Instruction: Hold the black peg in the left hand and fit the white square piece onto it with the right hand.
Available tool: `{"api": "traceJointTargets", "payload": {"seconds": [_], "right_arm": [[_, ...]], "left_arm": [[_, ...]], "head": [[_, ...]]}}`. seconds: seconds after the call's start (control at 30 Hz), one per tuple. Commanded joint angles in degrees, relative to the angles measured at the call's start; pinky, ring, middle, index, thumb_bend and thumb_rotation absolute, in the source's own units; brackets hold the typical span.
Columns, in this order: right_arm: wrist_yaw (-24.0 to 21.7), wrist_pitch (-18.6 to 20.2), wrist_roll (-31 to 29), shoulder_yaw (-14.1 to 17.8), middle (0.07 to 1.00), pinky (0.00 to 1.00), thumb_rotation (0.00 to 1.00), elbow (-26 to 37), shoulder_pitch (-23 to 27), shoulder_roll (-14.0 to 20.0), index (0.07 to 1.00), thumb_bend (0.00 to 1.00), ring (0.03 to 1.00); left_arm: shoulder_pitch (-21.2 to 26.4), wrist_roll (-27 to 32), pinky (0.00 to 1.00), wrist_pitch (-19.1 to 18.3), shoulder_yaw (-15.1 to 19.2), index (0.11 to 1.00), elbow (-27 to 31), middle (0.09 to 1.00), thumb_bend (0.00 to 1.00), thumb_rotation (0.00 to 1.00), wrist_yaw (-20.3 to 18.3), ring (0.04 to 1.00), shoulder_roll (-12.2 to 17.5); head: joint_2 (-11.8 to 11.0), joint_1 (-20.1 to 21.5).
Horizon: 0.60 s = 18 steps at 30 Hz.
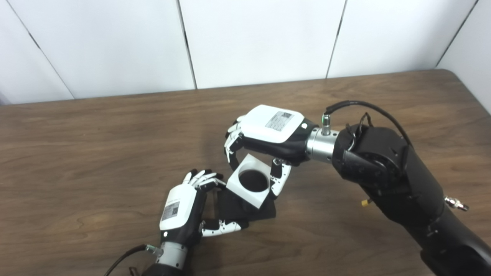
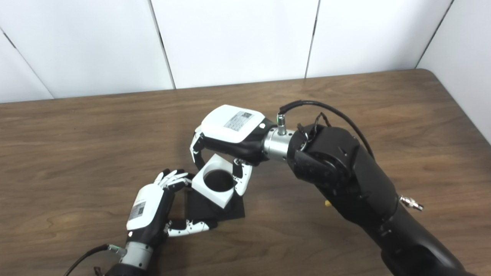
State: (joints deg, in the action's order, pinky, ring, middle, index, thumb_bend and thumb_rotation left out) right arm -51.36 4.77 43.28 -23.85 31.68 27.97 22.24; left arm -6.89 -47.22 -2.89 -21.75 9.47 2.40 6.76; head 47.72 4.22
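**White piece held over the black base, hole facing up**

The white square piece [image 1: 251, 181] is clamped by the right hand [image 1: 268, 134], with fingers [image 1: 231, 145] curled over its far-left edge and the thumb pressed on its right side. The piece is carried tilted, its round hole turned upward and a little toward the cameras.

Just below and in front of it lies the black peg part [image 1: 264, 210], of which only a flat dark base is seen on the table [image 1: 96, 153]; the peg's shaft is hidden under the white piece (whether it has entered the hole cannot be told). The base's left edge is gripped by the left hand [image 1: 184, 209], fingers at the far corner and thumb along the near edge.

The coming move is judged to turn on the hole's axis being levelled and lined up over the peg's upright axis, then pressed straight down.
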Motion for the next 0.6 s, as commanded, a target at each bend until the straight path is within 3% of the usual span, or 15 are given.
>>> {"api": "traceJointTargets", "payload": {"seconds": [0.0,0.57], "right_arm": [[2.03,-1.47,0.29,0.54,0.742,0.89,0.13,0.38,1.10,-0.14,0.483,0.52,0.847],[-0.94,-1.34,1.34,-0.27,0.752,0.89,0.14,0.26,0.82,0.73,0.486,0.53,0.856]], "left_arm": [[-1.04,-0.36,0.98,-1.15,-0.95,0.485,-0.29,0.797,0.52,0.05,-2.01,0.877,0.09],[-1.17,-0.01,0.98,-1.38,-1.06,0.485,0.26,0.793,0.52,0.05,-1.87,0.878,0.17]], "head": [[0.21,-0.01],[0.47,0.18]]}}
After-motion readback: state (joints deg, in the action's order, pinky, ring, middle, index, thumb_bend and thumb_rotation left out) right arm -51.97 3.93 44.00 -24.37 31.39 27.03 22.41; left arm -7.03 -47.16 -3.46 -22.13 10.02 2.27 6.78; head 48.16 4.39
